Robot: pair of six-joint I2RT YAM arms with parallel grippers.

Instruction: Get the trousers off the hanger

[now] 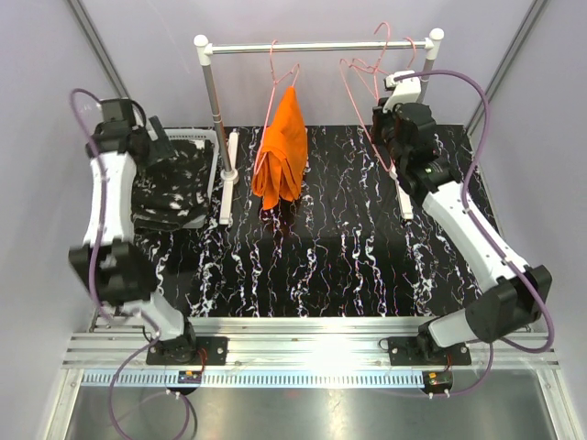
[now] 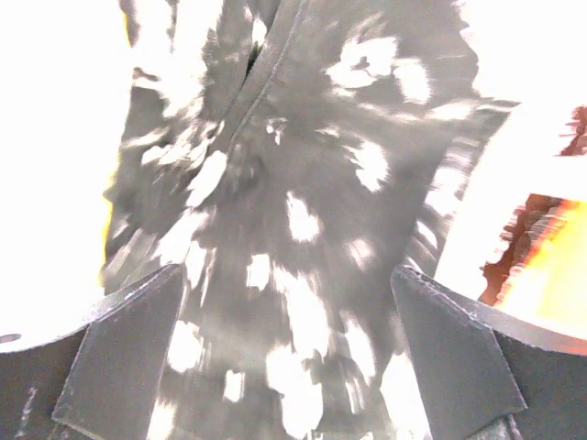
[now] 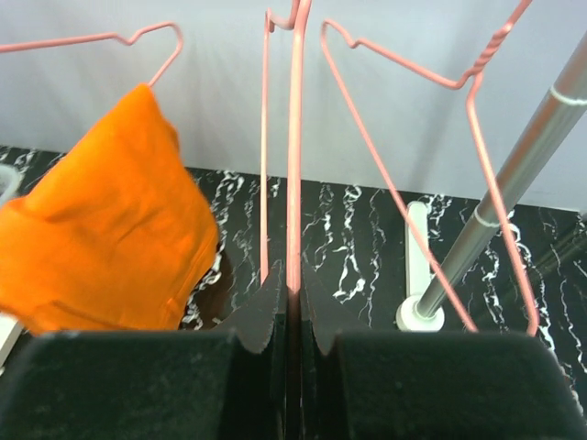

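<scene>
From above — orange trousers [image 1: 282,156] draped over a pink hanger [image 1: 271,87] on the rail [image 1: 312,46], speckled trousers [image 1: 170,188] heaped in the white basket [image 1: 197,136]. Left wrist: left gripper [image 2: 289,367] splayed above speckled cloth. Right wrist — right gripper [image 3: 292,321] pinched on an empty hanger [image 3: 295,183]

- No text, label, brand, number or sign can be read in any of the three views.
- Any marking on the small circuit boards [image 1: 190,376] below the arm bases is too small to be read.
</scene>
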